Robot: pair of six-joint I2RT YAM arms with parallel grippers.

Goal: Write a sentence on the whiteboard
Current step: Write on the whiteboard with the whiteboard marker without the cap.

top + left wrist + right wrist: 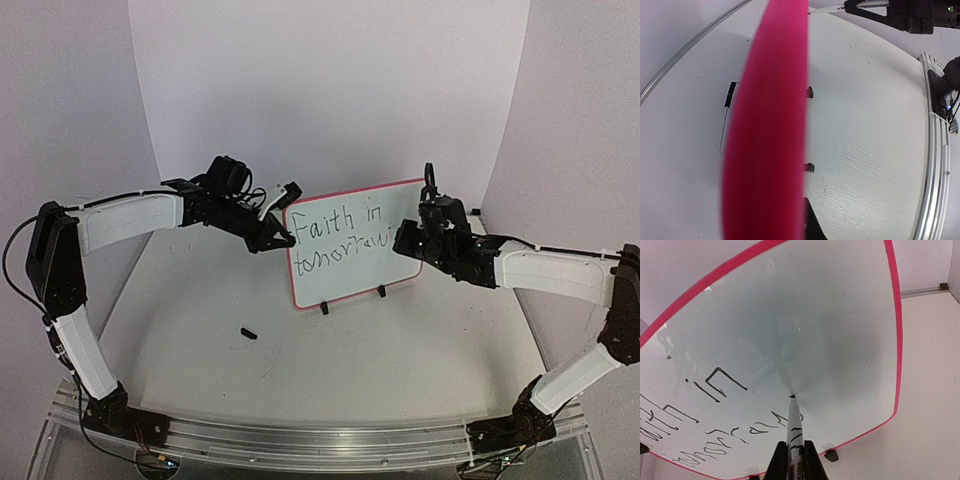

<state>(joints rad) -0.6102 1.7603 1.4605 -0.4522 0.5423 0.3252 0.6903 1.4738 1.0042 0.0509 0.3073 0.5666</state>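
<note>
The whiteboard (350,275) stands upright on two black feet at mid-table, its red-pink frame (770,130) a blur close to the left wrist camera. My left gripper (283,238) is shut on the board's left edge, and one dark finger (814,225) shows beside the frame. My right gripper (405,243) is shut on a white marker (796,432) whose tip touches the board. The sentence (335,235) reads "Faith in" over "tomorrow", and the marker tip sits just past the last letter (775,417).
A slim tool with a black handle and a thin pale shaft lies on the table in front of the board, left of its feet. White walls close in behind and on both sides. The aluminium rail (320,440) with the arm bases runs along the near edge.
</note>
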